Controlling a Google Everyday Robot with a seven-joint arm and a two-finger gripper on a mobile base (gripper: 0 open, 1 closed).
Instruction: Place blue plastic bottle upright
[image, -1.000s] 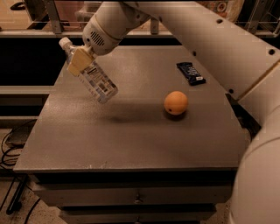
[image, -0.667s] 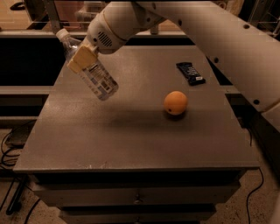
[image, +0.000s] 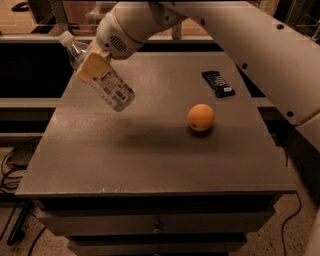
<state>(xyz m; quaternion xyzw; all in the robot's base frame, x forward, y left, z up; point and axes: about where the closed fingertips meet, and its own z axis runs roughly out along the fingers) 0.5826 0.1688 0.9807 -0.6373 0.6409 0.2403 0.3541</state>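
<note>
The big gray surface lies below. Over its back left part, the tool is squeezed tight on the blue plastic bottle, lifted and tilted, cap high, bottom low. I think that is so it can land standing. The orange and dark wrapper sit well away, right.

Tan-padded gripper above left of grey table, clear white-capped bottle, orange fruit, dark blue wrapper
</note>
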